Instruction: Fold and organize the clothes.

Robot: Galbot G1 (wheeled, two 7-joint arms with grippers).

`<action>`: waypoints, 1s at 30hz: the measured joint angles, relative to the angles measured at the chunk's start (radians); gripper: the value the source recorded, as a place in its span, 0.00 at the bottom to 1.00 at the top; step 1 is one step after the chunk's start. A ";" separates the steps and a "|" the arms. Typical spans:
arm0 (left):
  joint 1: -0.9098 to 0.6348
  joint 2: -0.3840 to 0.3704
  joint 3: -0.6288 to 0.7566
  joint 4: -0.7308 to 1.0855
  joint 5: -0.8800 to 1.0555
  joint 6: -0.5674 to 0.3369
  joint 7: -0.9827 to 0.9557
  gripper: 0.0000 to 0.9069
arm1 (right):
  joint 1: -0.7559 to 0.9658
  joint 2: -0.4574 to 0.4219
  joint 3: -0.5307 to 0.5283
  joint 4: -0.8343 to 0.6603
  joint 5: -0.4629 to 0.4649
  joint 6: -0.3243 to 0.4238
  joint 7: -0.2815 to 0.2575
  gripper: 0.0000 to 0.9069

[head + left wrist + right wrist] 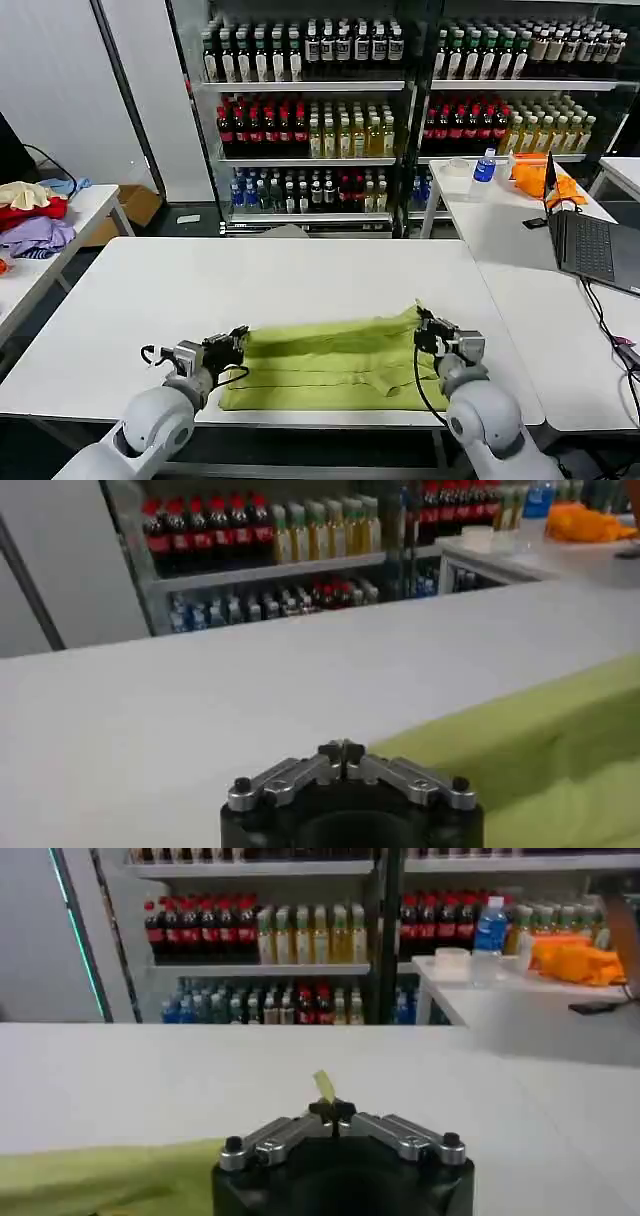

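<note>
Lime-green thin T-shirt lies half-folded on the white tabletop. Left hand clenched at its left edge; right hand pinches the far right corner. Probably mid-fold: next, release both ends together.

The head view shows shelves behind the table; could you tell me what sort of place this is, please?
Probably a lab mocked up as a shop: stocked drink shelves, white work tables, and a laptop.

A lab or test room dressed as a shop: far beyond the left gripper and right gripper stand glass-fronted shelves packed with rows of bottled drinks. White work tables surround them; to the right gripper's side sits an open laptop, off to the left gripper's side, heaped clothes
</note>
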 measured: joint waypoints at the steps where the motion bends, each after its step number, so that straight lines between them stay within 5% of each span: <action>1: 0.004 0.002 -0.001 -0.002 0.002 0.001 0.000 0.02 | -0.014 0.001 0.006 0.008 0.000 0.000 0.000 0.00; 12: 0.054 0.018 -0.016 -0.019 0.022 0.009 0.001 0.02 | -0.151 0.021 0.052 0.087 -0.013 0.000 0.001 0.00; 13: 0.057 0.017 -0.016 -0.018 0.024 0.009 0.002 0.36 | -0.158 0.024 0.051 0.088 -0.017 0.000 0.001 0.00; 14: 0.059 0.017 -0.016 -0.016 0.027 0.009 0.003 1.00 | -0.162 0.026 0.052 0.088 -0.021 0.000 0.001 0.30; 15: 0.061 0.015 -0.016 -0.014 0.030 0.010 0.004 1.00 | -0.166 0.028 0.052 0.088 -0.026 0.000 0.001 0.71; 16: 0.065 0.013 -0.016 -0.012 0.033 0.011 0.005 1.00 | -0.170 0.030 0.051 0.088 -0.033 0.000 0.000 1.00; 30: 0.114 -0.027 -0.042 -0.042 0.074 -0.020 -0.018 1.00 | -0.246 0.043 0.063 0.128 -0.140 0.037 -0.026 1.00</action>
